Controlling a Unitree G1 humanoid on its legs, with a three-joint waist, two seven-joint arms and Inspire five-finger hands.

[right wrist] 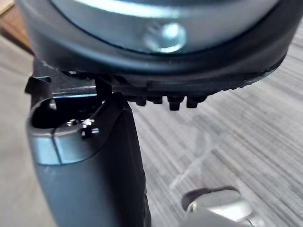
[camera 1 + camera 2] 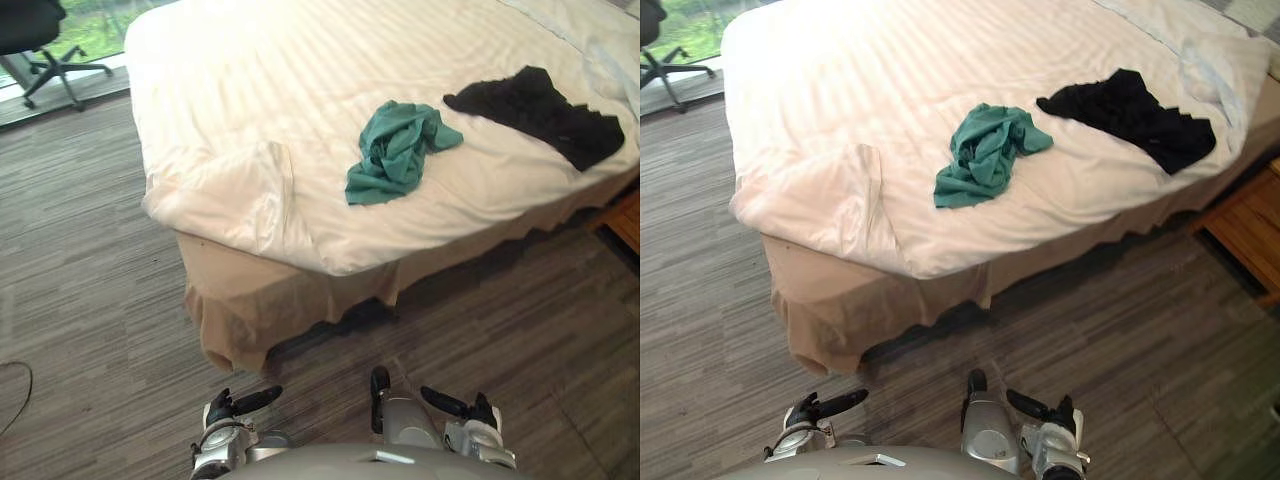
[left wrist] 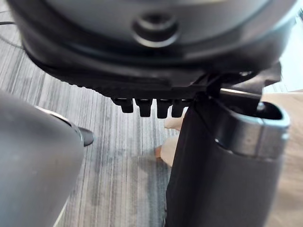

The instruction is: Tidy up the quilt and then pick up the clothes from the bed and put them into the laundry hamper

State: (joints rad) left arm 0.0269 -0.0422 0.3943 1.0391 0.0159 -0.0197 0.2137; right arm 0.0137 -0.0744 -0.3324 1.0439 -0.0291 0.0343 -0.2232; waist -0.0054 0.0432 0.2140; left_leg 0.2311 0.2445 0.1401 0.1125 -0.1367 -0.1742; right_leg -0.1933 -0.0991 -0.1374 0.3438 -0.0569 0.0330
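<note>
The bed (image 2: 230, 300) carries a white quilt (image 2: 300, 80), its near-left corner folded back. A black garment (image 2: 545, 110) and a teal garment (image 2: 395, 150) lie on it; tugging the quilt could slide them off. My left hand (image 2: 232, 410) and right hand (image 2: 470, 412) hang relaxed, empty.

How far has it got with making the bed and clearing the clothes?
Nothing looks done yet. The quilt has its near corner folded over, and the teal garment and the black garment lie on it. The left hand and the right hand hang open and empty. Smoothing the quilt and moving both garments remain.
</note>
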